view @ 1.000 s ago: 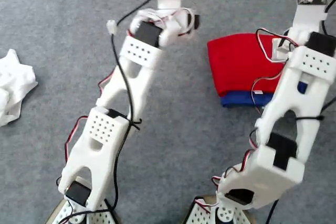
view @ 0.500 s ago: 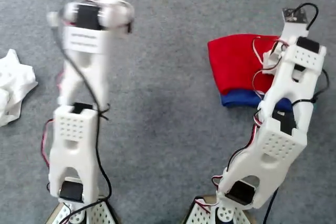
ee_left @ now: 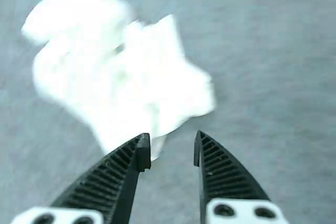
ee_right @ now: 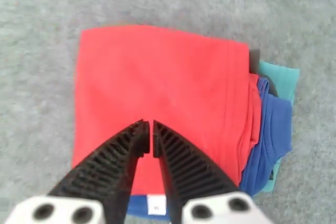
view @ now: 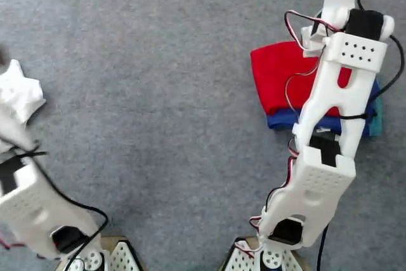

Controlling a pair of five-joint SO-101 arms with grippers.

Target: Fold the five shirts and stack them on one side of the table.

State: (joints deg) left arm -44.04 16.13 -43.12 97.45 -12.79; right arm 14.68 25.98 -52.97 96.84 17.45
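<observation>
A crumpled white shirt lies at the table's left edge. In the left wrist view this white shirt sits just beyond my left gripper, which is open and empty. At the right, a folded red shirt tops a stack with a blue shirt and a teal shirt beneath. My right gripper hangs shut and empty over the red shirt. The right arm covers the stack's right part.
Grey cloth covers the table, with open room across the middle. The left arm stands low at the front left corner. Both arm bases sit at the front edge.
The left arm has swung from the table's back middle over to the far left by the white shirt. The right arm has stretched farther back over the stack.
</observation>
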